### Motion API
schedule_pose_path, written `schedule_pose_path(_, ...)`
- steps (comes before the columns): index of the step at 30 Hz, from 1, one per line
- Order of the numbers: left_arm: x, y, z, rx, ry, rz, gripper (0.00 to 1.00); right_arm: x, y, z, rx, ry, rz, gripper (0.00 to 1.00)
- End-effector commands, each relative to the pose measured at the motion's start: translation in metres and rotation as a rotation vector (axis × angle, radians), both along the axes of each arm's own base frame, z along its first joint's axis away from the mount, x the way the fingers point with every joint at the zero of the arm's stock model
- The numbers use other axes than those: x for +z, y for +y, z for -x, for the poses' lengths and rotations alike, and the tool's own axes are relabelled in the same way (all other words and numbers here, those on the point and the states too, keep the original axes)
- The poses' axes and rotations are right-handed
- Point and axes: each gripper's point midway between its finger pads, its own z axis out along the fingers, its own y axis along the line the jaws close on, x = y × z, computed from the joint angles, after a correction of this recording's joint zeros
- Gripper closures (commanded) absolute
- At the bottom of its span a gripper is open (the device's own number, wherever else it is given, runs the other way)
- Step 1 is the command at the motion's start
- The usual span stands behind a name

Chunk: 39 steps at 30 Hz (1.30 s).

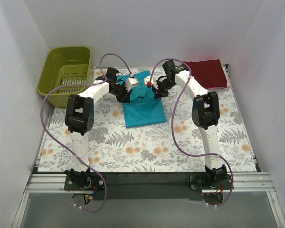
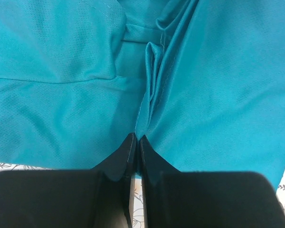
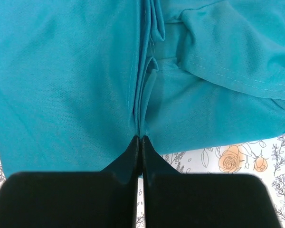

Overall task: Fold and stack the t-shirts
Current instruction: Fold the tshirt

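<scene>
Teal shirt [image 1: 145,111] lies on the flowered surface [image 1: 133,147], mid-back, btw the two arms. Its near part is flat, roughly rectangular, w/ a straight hem toward the arm bases; its far part is bunched up under both wrists. Left fingers [image 1: 125,93] come in from the left side of the shirt's far part and right fingers [image 1: 157,90] from the right, near each other but apart. Left wrist view: left fingers [image 2: 130,145] are nearly closed, w/ a raised ridge of teal shirt [image 2: 218,95] running straight into the tips, so they pinch the cloth at its edge; a strip of the surface [image 2: 4,167] shows just beside them at lower left. Right wrist view: same picture, right fingers [image 3: 134,147] are pressed together on a narrow pleat of the teal shirt [image 3: 61,85], w/ a stitched hem lying across at upper right and the surface [image 3: 237,159] showing beside the tips. Dark red shirt [image 1: 206,71] sits folded in the far right corner, well apart from the teal one, on top of a pink shirt [image 1: 217,87] of which only a thin edge shows. Olive-green basket [image 1: 66,69] stands at the far left corner, apart from all shirts.
</scene>
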Motion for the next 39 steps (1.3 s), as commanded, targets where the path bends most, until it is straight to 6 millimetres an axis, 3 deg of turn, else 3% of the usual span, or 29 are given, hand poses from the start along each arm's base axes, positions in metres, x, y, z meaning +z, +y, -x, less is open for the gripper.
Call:
schedule_pose_path(1, 0.024, 0.003, -0.007, 0.013, -0.041, 0.013, 1.00, 0.017, 0.006, -0.009, 0.031, -0.050, -0.047, 0.99)
schedule_pose_path(7, 0.035, 0.010, -0.001, 0.037, -0.051, 0.007, 1.00, 0.020, 0.005, -0.010, 0.038, -0.066, -0.065, 0.99)
schedule_pose_path(14, 0.043, 0.019, -0.009, 0.080, -0.067, 0.000, 1.00, 0.024, 0.008, -0.020, 0.031, -0.095, -0.102, 0.99)
schedule_pose_path(24, 0.019, 0.032, -0.014, 0.113, -0.052, -0.062, 1.00, 0.004, 0.011, -0.032, 0.009, -0.100, -0.109, 0.99)
schedule_pose_path(26, 0.013, 0.037, -0.018, 0.138, -0.061, -0.083, 0.98, -0.001, 0.012, -0.034, 0.001, -0.099, -0.106, 0.92)
schedule_pose_path(27, 0.012, 0.038, -0.019, 0.147, -0.059, -0.092, 0.91, -0.002, 0.013, -0.037, -0.006, -0.104, -0.106, 0.87)
schedule_pose_path(30, 0.009, 0.043, -0.027, 0.199, -0.054, -0.114, 0.71, -0.003, 0.013, -0.042, -0.023, -0.112, -0.102, 0.63)
schedule_pose_path(31, 0.011, 0.044, -0.029, 0.209, -0.055, -0.115, 0.59, 0.002, 0.014, -0.046, -0.041, -0.120, -0.110, 0.50)
schedule_pose_path(33, 0.018, 0.046, -0.035, 0.253, -0.055, -0.107, 0.51, 0.015, 0.015, -0.051, -0.073, -0.130, -0.124, 0.38)
schedule_pose_path(34, 0.024, 0.046, -0.037, 0.267, -0.058, -0.097, 0.48, 0.023, 0.016, -0.057, -0.088, -0.152, -0.135, 0.26)
schedule_pose_path(37, 0.055, 0.045, -0.046, 0.346, -0.087, -0.039, 0.46, 0.066, 0.015, -0.062, -0.159, -0.187, -0.188, 0.23)
schedule_pose_path(39, 0.071, 0.045, -0.051, 0.407, -0.102, 0.000, 0.46, 0.081, 0.009, -0.059, -0.205, -0.158, -0.214, 0.23)
